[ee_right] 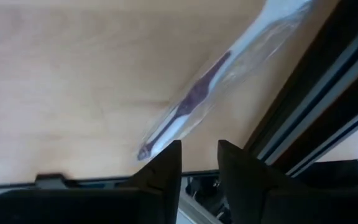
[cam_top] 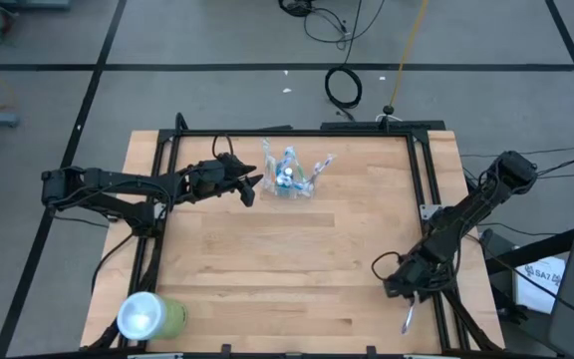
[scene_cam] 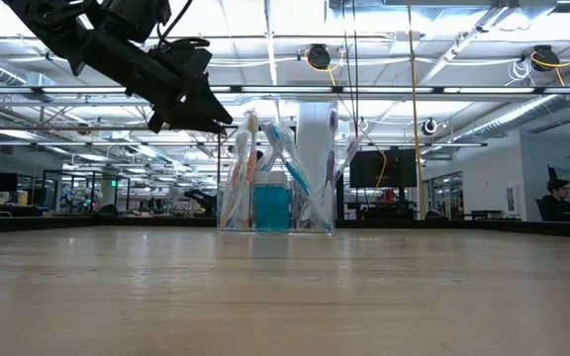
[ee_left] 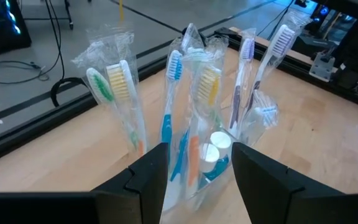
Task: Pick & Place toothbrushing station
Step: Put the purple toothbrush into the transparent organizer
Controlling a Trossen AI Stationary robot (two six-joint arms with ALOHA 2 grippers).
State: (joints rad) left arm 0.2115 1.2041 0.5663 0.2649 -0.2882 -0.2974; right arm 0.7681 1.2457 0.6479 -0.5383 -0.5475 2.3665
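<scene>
Clear glossy plastic cup (cam_top: 289, 183), matt wood table (cam_top: 287, 269)

Even, bright overhead light falls on the wooden table (cam_top: 297, 259), and shadows on it are faint. In the low view, long ceiling light strips (scene_cam: 265, 25) above the clear cup (scene_cam: 275, 203) glare white, leaving the left gripper (scene_cam: 201, 104) a dark silhouette. The near tabletop there is blurred. In the right wrist view the wrapped toothbrush (ee_right: 210, 87) looks soft and smeared.
</scene>
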